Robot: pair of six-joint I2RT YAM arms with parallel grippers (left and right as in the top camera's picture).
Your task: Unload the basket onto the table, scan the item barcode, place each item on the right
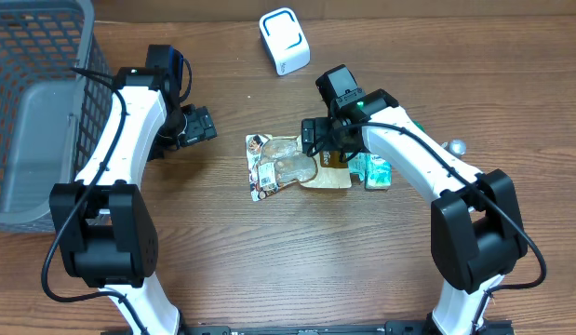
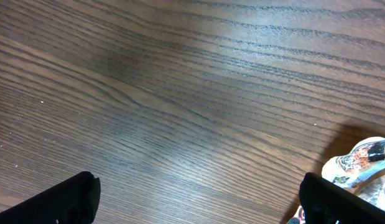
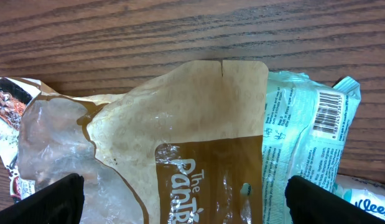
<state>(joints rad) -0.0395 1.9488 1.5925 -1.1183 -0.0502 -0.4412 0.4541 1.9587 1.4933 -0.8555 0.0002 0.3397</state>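
A heap of packets lies mid-table: a brown and clear pouch [image 1: 311, 172] [image 3: 198, 118], a printed pouch [image 1: 261, 166] [image 2: 360, 160] on its left, and a teal packet [image 1: 373, 171] [image 3: 298, 137] on its right. The teal packet's barcode [image 3: 329, 114] faces up. The white scanner [image 1: 284, 40] stands at the far edge. My right gripper [image 1: 317, 140] [image 3: 192, 208] hangs open just above the brown pouch, its fingers either side of it and holding nothing. My left gripper [image 1: 196, 126] [image 2: 198, 208] is open over bare wood, left of the heap.
A grey wire basket [image 1: 36, 102] fills the table's left side. A small silver round object [image 1: 456, 146] lies right of the packets, beside my right arm. Bare wood table [image 2: 180, 93] shows between the left gripper and the heap.
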